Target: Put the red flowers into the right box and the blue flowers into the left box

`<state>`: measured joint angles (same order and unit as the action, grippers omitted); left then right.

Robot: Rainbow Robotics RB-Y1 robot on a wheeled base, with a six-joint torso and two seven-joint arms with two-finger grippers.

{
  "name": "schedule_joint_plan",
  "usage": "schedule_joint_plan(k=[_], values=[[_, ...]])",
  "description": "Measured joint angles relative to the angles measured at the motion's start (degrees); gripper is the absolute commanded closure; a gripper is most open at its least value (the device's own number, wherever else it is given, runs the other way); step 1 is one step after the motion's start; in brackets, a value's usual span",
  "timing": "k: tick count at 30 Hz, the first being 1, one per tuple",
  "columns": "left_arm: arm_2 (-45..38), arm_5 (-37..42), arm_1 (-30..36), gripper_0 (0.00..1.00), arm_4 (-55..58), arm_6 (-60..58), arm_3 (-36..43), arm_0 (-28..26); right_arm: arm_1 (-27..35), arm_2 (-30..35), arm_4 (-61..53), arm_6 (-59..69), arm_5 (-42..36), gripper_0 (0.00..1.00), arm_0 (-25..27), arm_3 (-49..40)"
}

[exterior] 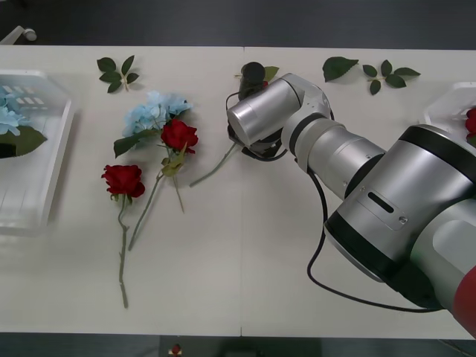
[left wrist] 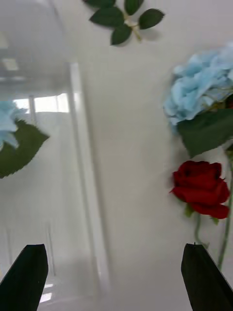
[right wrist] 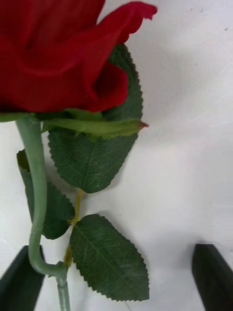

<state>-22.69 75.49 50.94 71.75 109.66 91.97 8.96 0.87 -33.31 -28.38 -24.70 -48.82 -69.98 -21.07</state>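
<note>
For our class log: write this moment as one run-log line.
right claw: open, over red rose | left claw: open, by left box | table: three roses, blue flower

Table (exterior: 245,282) is seen as plain white. Red flowers (exterior: 123,179) are marked by deep red blooms, green stems and serrated green leaves. Blue flowers (exterior: 155,111) are shown pale blue with dark green leaves. Left box (exterior: 44,178) is rendered translucent white. Right arm (exterior: 357,178) is finished silver with black bands.
</note>
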Motion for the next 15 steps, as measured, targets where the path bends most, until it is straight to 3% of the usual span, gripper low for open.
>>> schedule_joint_plan(k=[1,3,11,15], values=[[0.0,1.7,0.0,0.20,0.1,0.0,0.7,1.5,0.0,-0.2,0.0,0.0,0.0,0.89,0.0,0.0],[0.2,5.0,0.0,0.20,0.0,0.0,1.3,4.6,0.0,-0.8,0.1,0.0,0.0,1.00,0.0,0.0],[6.9,11.2,0.0,0.00,-4.2,-0.2,1.4,13.2,0.0,-1.0,0.8,0.1,0.0,1.00,0.0,0.0],[12.1,11.2,-2.4,0.00,-8.6,-1.0,1.4,13.8,0.0,-1.0,0.6,0.1,0.0,1.00,0.0,0.0]])
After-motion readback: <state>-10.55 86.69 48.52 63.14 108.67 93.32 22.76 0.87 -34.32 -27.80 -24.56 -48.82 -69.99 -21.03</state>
